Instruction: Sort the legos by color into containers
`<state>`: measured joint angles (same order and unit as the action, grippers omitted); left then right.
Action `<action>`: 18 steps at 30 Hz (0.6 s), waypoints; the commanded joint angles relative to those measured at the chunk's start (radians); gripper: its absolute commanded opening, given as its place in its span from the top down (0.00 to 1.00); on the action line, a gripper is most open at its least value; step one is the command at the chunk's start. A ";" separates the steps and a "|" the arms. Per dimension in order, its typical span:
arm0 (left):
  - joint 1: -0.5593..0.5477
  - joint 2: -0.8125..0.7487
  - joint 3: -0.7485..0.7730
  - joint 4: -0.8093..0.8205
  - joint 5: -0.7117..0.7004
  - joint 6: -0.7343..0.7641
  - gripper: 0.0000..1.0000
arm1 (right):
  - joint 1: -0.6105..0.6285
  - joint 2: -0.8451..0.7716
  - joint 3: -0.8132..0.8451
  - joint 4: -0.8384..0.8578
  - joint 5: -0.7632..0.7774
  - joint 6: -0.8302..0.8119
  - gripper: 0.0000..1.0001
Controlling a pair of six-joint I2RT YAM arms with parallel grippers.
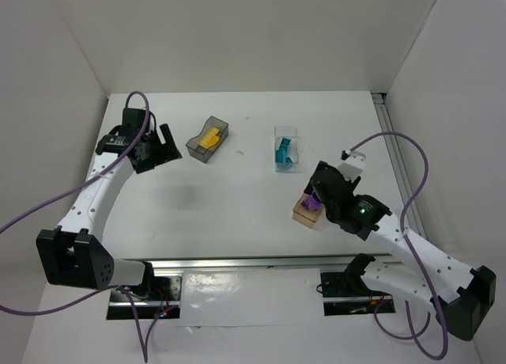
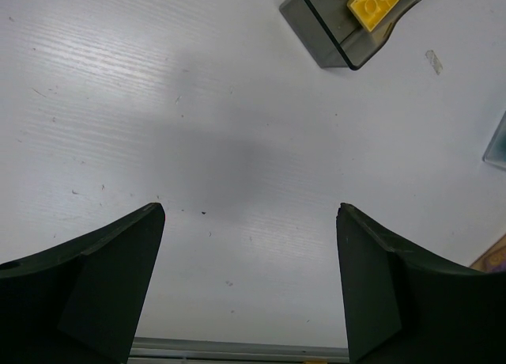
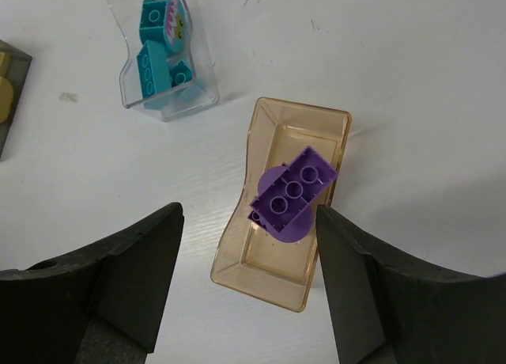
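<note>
While the right claw hangs with jaws apart and empty over the amber-peach translucent plastic bin, the purple studded bricks lie inside it, glossy and hard-edged. Teal bricks sit in the clear colourless bin; yellow bricks in the smoky grey bin. Left claw spread wide, empty, over matte white bench. No loose brick visible: sorting looks complete. Next move, by my reading: reach in and close on the purple bricks without nudging the light bins.
</note>
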<state>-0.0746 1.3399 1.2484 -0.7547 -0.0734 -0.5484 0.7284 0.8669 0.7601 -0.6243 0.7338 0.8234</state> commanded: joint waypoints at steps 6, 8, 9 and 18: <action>-0.002 -0.004 0.037 0.008 -0.011 0.024 0.07 | -0.001 0.115 0.004 0.063 -0.028 -0.006 0.25; -0.002 -0.004 0.037 0.008 -0.011 0.033 0.07 | -0.001 0.125 0.004 0.063 -0.028 -0.006 0.25; -0.002 -0.004 0.037 0.008 -0.011 0.033 0.07 | -0.001 0.126 0.004 0.063 -0.028 -0.006 0.27; -0.002 -0.004 0.026 0.008 0.000 0.033 0.07 | -0.109 0.195 -0.018 0.014 -0.129 0.026 0.29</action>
<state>-0.0746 1.3399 1.2488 -0.7547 -0.0753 -0.5446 0.6342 1.0821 0.7567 -0.5934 0.6079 0.8158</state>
